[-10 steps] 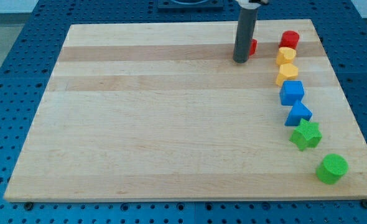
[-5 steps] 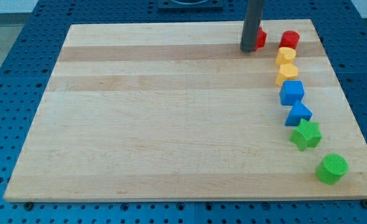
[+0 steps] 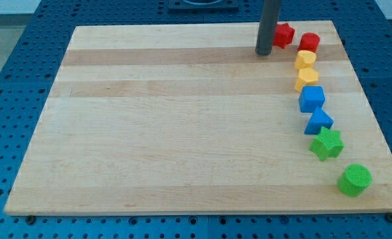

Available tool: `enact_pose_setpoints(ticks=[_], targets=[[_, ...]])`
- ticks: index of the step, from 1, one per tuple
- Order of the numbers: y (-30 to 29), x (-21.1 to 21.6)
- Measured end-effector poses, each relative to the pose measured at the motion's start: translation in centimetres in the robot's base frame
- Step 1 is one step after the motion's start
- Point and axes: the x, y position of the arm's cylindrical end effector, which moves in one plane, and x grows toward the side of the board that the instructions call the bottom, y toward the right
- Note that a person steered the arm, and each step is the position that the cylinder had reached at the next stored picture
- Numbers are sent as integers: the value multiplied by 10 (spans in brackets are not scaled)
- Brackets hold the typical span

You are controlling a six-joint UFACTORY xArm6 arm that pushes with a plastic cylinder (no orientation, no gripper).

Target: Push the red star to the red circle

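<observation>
Pale wooden board (image 3: 183, 133) resting on blue perforated table (image 3: 10, 79), bare over most of its area, blocks confined to a column along the view's right. Nearest the view's bottom: green cylinder block (image 3: 353, 180), then green star block (image 3: 327, 143) just above it. Further up: blue triangular block (image 3: 319, 121), blue cube block (image 3: 311, 99), yellow block of indistinct faceted shape (image 3: 306, 79) and a second yellow block, possibly heart-shaped (image 3: 305, 60), each close to or touching its neighbour. At the far end of the column: red circle block (image 3: 309, 42), target of the push. Just to the view's left of it, near the board's top edge: red star block (image 3: 283, 34), close beside the red circle with only a narrow strip of wood apparently between them; contact not certain. Straight dark rod with my tip (image 3: 263, 54) down on the board at the star's left and slightly lower side, touching or nearly so. No gripper fitted, hence nothing to open, close or grasp. Task judged almost complete: star beside target, at most a short nudge toward the view's right left to close the gap. No containers present anywhere on board or table.
</observation>
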Motion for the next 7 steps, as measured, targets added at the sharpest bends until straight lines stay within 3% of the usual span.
enact_pose_setpoints(ticks=[1,6,7], targets=[[5,-37],[48,-37],[48,-63]])
